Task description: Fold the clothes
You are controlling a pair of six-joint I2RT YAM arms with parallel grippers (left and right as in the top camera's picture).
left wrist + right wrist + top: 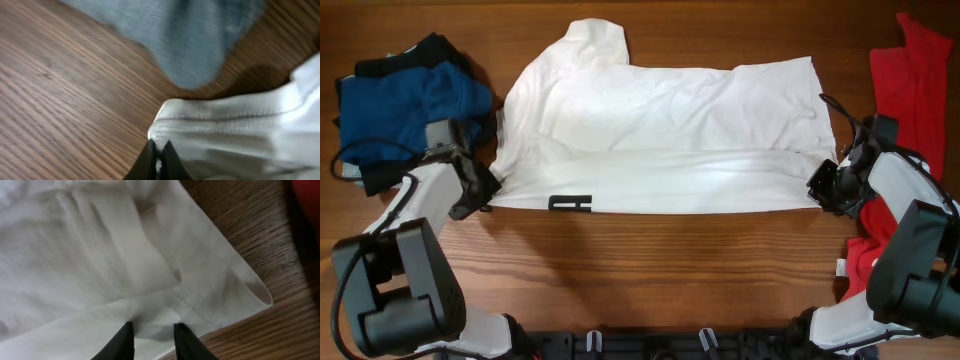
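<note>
The large white T-shirt lies spread across the middle of the table, its lower part folded up, with the black bar print at the near edge. My left gripper is at the shirt's near left corner. The left wrist view shows this gripper shut on the white hem. My right gripper is at the near right corner. The right wrist view shows this gripper with its fingers apart, pressed onto the white cloth, a fold lying between them.
Folded blue and black garments are stacked at the far left, close to my left arm, and show as a blurred blue-grey garment. A red T-shirt lies along the right edge, beside my right arm.
</note>
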